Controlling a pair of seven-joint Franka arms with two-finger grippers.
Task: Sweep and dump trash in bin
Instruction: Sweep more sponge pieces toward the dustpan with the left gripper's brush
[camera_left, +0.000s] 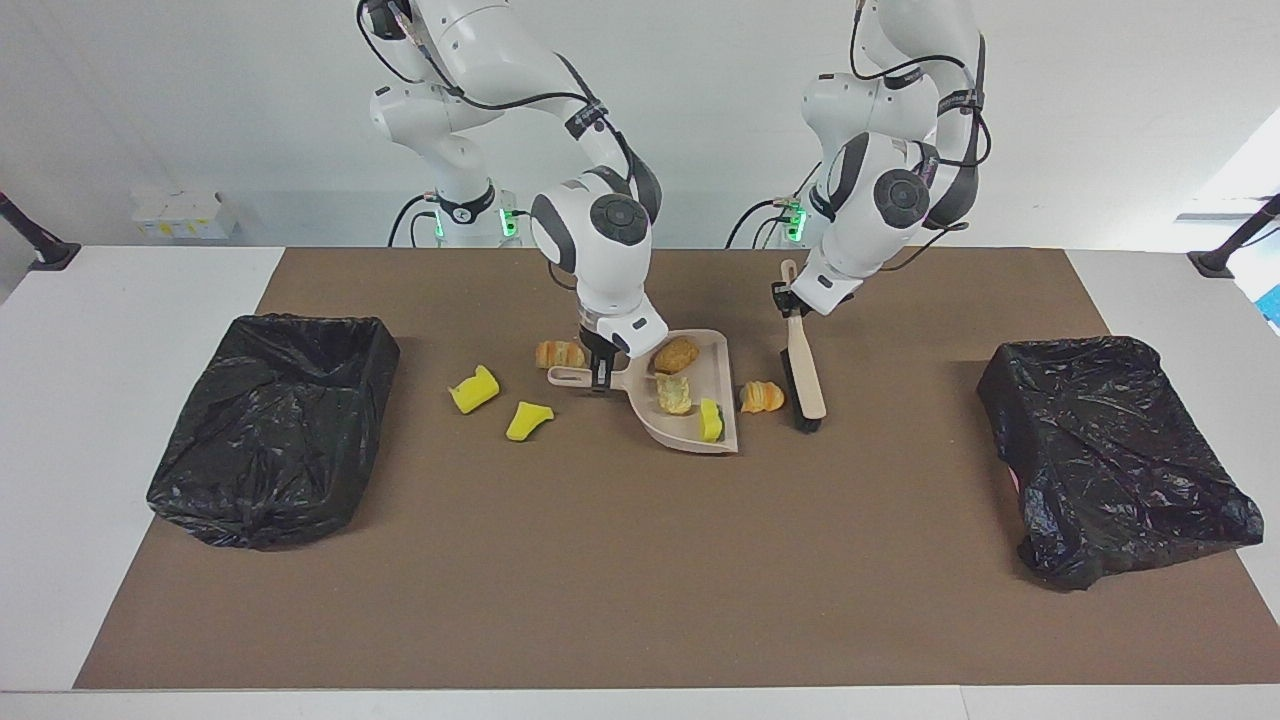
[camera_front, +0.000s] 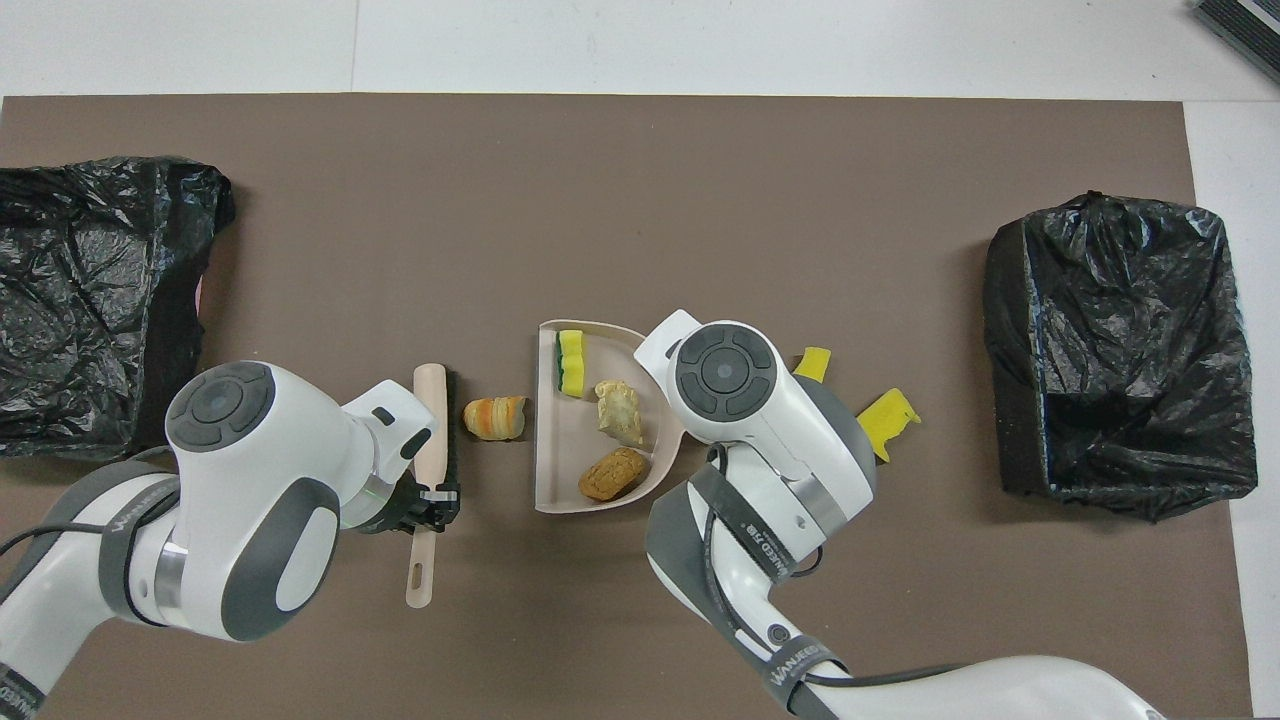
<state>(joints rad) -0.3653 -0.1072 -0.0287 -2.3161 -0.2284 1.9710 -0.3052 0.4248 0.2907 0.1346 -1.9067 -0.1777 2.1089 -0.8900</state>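
My right gripper (camera_left: 601, 378) is shut on the handle of the beige dustpan (camera_left: 722, 352), which rests on the mat; the wrist hides that gripper in the overhead view. In the pan (camera_front: 558, 478) lie three bits of trash: a brown bread piece (camera_left: 676, 354), a pale piece (camera_left: 673, 392) and a yellow-green sponge (camera_left: 710, 420). A croissant (camera_left: 762, 397) (camera_front: 494, 417) lies between the pan's mouth and the brush (camera_left: 805, 385) (camera_front: 432, 430). My left gripper (camera_left: 793, 303) (camera_front: 432, 497) is shut on the brush handle. Another croissant (camera_left: 558, 353) and two yellow sponge bits (camera_left: 474, 389) (camera_left: 528, 420) lie beside the pan's handle.
One black-lined bin (camera_left: 275, 425) (camera_front: 1120, 350) stands at the right arm's end of the brown mat. A second bin (camera_left: 1115, 455) (camera_front: 90, 300) stands at the left arm's end.
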